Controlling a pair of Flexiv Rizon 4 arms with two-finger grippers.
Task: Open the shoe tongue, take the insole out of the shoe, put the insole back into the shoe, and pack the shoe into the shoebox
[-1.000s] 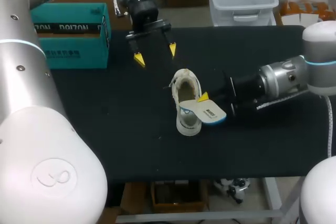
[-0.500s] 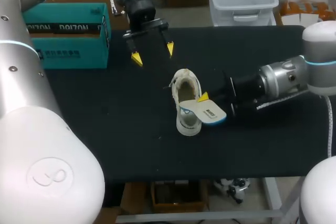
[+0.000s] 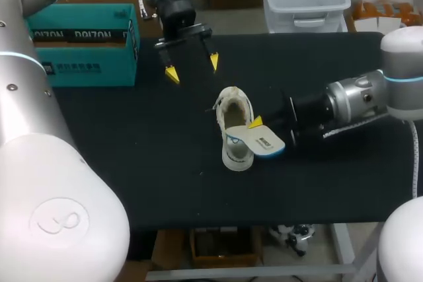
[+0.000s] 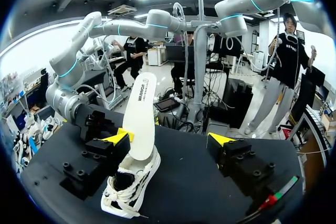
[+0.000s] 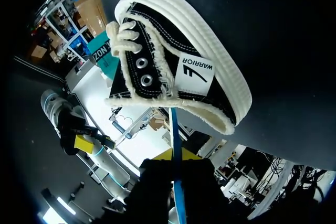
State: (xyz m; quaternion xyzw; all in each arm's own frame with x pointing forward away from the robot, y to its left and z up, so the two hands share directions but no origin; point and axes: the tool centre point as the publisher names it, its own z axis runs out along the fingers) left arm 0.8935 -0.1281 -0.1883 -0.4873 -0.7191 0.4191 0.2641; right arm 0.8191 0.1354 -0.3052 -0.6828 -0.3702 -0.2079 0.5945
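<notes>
The right gripper [image 3: 256, 125] is clamped on the insole [image 3: 263, 141], which is held just right of the shoe [image 3: 232, 111] and slants across its near end; the shoe's long axis points toward the left gripper [image 3: 193, 69] (fingers spread, empty, well apart); the right arm is nearer.

Glossy white, rounded left arm [image 3: 46, 163] and right arm [image 3: 402, 64], thin cyan bands at joints. Small dark screws and embossed round logo on left shell. Silver wrists with white cables alongside. Black, blocky left gripper [image 3: 193, 69], yellow wedge tips.
</notes>
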